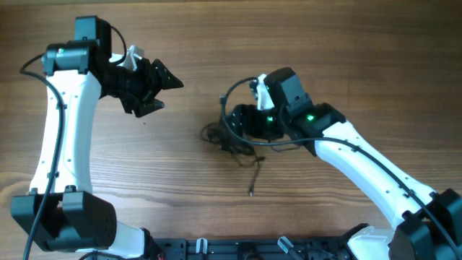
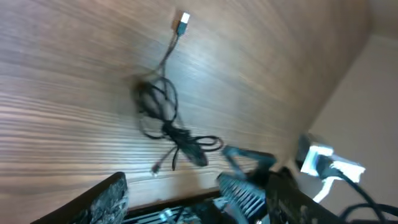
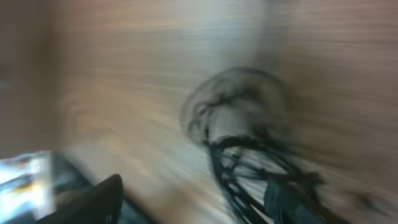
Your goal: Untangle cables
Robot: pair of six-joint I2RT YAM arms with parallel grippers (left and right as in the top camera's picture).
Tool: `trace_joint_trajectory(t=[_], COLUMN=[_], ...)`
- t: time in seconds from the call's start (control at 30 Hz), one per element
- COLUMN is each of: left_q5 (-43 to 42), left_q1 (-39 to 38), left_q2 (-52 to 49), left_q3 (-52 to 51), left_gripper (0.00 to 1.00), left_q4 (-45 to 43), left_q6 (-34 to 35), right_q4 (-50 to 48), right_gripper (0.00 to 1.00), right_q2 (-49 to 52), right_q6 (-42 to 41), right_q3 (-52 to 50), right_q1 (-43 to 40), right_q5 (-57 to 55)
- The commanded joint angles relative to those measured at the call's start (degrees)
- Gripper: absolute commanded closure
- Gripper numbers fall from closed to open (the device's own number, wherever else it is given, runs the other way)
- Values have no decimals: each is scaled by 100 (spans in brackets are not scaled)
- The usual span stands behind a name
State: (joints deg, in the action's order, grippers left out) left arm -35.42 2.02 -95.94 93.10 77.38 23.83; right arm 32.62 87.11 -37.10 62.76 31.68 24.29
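- Left gripper (image 1: 160, 94): stood at the left of the table (image 1: 346, 43), fingers spread and pointed toward the middle. Nothing lay between them in the left wrist view, so it was released and empty.
- Gap between left gripper and bundle: bare wood. The gripper was well apart from the cords, which lay to its right and a little nearer the robot's bases.
- Cables (image 1: 229, 136): one small dark knot of thin black cords, lying flat on the wood near the table's middle and bunched rather than spread. The left wrist view showed loops crossing over each other (image 2: 163, 106).
- Loose tail (image 1: 252, 189): a single cord ran out of the knot toward the bases' side of the table and ended free on the wood. This gave the bundle its long axis, roughly far-to-near across the table and not along the line between the two arms.
- Right gripper (image 1: 240, 124): was directly at the knot, reaching in from the right. Its wrist view was blurred but showed the fingers set wide, with cords close by one of them. Whether a cord touched that finger could not be told. Nothing was seen clamped, so it read as released.
- Judgement: the right arm was much the nearer. The free tail offered the left arm an end clear of the right gripper.
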Motion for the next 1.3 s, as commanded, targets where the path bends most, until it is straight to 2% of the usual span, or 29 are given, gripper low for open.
trace_joint_trajectory(t=[0.0, 0.07, 0.1, 0.13, 0.17, 0.2, 0.23, 0.27, 0.3, 0.33, 0.43, 0.47, 0.5, 0.53, 0.6, 0.67, 0.73, 0.77, 0.8, 0.83, 0.87, 0.93, 1.0, 1.1, 1.13, 1.27], left_q5=[955, 1174, 1279, 1453, 1519, 1537, 1690, 1923, 2328, 2350, 2133, 2133, 2133, 2133, 2133, 2133, 1912, 1390, 778, 264, 179, 205, 236, 376, 374, 374], left_q1=[-457, -778, -1032, -1292, -1473, -1644, -1786, -1845, -1845, -1749, -1311, -1176, -1043, -957, -887, -892, -892, -890, -885, -874, -876, -874, -874, -876, -874, -833], left_q2=[37, 35, 35, 35, 35, 31, 26, 26, 26, 26, 26, 26, 26, 26, 26, 26, 26, 26, 26, 26, 26, 26, 26, 26, 26, 26], left_q3=[66, 66, 66, 66, 66, 66, 66, 66, 66, 66, 66, 66, 66, 66, 66, 66, 66, 66, 66, 66, 66, 66, 66, 66, 66, 66], left_gripper=[29, 29, 28, 29, 29, 29, 30, 30, 30, 29, 27, 26, 25, 24, 23, 22, 23, 24, 24, 30, 35, 40, 51, 90, 96, 96], left_q4=[0, -9, -9, 24, 85, 142, 160, 149, 146, 105, 136, 195, 225, 219, 221, 221, 184, 98, 61, 66, 81, 107, 101, 87, 76, -74], left_q6=[299, 411, 411, 411, 411, 411, 413, 481, 850, 1001, 1008, 1008, 1005, 1005, 990, 962, 887, 549, 184, -203, -389, -415, -415, -413, -411, -372], right_q4=[1012, 1266, 1637, 2109, 2409, 2516, 2433, 2354, 2210, 2000, 1674, 1512, 1187, 977, 656, 597, 516, 271, -245, -863, -1051, -1403, -1902, -2428, -2437, -2354], right_gripper=[25, 25, 25, 25, 24, 28, 28, 28, 28, 27, 26, 29, 41, 64, 92, 96, 96, 96, 96, 96, 96, 96, 96, 96, 96, 96], right_q2=[4, 44, 114, 177, 221, 243, 258, 258, 258, 258, 348, 444, 553, 627, 691, 671, 588, 522, 483, 492, 520, 520, 520, 518, 518, 520], right_q6=[415, 505, 667, 444, 446, 1021, 1989, 2299, 2293, 2356, 2931, 2940, 2940, 2887, 2577, 2199, 2002, 1987, 1637, 935, 750, 481, 92, -304, -358, -332], right_q3=[584, 573, 570, 546, 514, 492, 413, 356, 275, 190, -170, -313, -470, -533, -529, -278, 184, 511, 688, 695, 695, 695, 695, 695, 695, 693], right_q1=[-2, -9, -9, -20, -37, -35, -24, -17, -11, -7, 31, 37, 37, 46, 57, 57, 52, 33, 13, 13, 13, -11, -48, -63, -63, -149], right_q5=[-2229, -2232, -2640, -3397, -3397, -2559, -1220, -680, -616, -636, -660, -693, -682, -682, -682, -372, 804, 1853, 2527, 2684, 2693, 3206, 3731, 3969, 3974, 3856])
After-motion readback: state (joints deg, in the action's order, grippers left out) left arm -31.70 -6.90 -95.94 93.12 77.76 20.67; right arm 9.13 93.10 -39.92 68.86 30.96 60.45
